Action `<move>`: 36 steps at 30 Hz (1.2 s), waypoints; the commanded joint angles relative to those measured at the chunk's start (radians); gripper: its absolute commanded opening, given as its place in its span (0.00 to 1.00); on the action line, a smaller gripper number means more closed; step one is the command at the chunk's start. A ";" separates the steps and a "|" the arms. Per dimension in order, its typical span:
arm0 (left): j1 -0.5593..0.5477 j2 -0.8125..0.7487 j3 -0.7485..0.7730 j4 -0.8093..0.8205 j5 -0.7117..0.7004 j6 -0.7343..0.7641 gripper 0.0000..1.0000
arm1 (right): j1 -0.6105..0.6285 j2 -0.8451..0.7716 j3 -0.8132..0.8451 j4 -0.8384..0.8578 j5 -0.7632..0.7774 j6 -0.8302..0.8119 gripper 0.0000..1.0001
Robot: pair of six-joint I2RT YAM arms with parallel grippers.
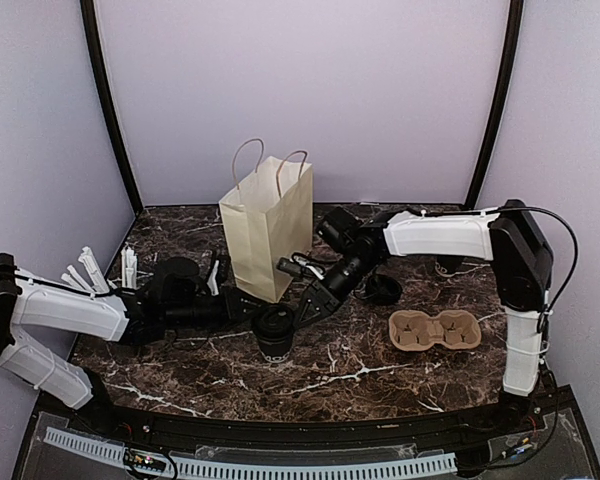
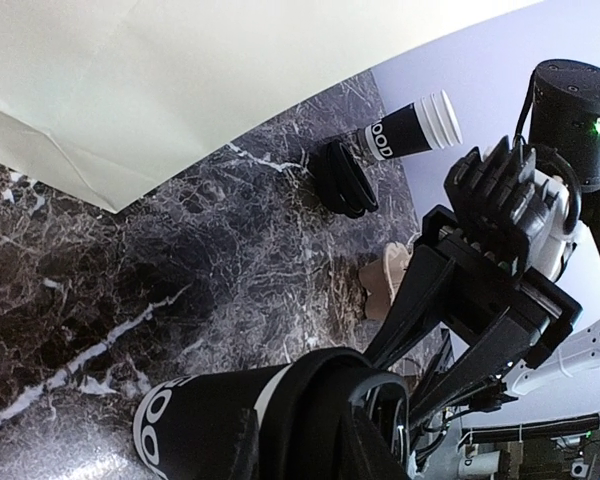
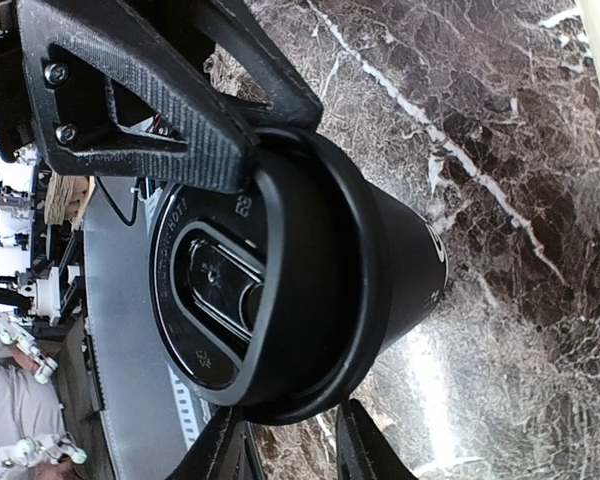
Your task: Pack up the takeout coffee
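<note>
Your right claw (image 1: 298, 312) hovers by the lid (image 3: 220, 290), crooked on the cup (image 3: 410, 270) (left claw (image 1: 258, 312): can't tell). Press and it tips

Seen from above, the left hand (image 1: 250, 308) and right hand (image 1: 305, 305) partly hide the cup (image 1: 276, 342), grip unclear. Left wrist view crops it at 6 o'clock.

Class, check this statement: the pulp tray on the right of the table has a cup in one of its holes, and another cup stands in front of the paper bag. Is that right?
Not quite. The tray holds nothing: the top external view shows both its holes bare. The rest stands: a cup does stand in front of the paper bag.
</note>
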 commanded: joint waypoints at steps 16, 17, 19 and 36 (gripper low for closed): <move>-0.015 -0.096 0.059 -0.095 0.024 0.209 0.51 | 0.013 -0.120 0.098 -0.096 0.269 -0.185 0.49; -0.017 -0.101 0.075 -0.123 0.019 0.245 0.55 | 0.012 -0.123 0.114 -0.112 0.292 -0.194 0.51; -0.017 -0.114 0.117 -0.167 -0.006 0.298 0.61 | 0.011 -0.125 0.147 -0.144 0.305 -0.214 0.54; 0.030 -0.250 0.418 -0.562 -0.613 0.831 0.98 | 0.209 -0.109 0.269 -0.152 0.570 -0.450 0.78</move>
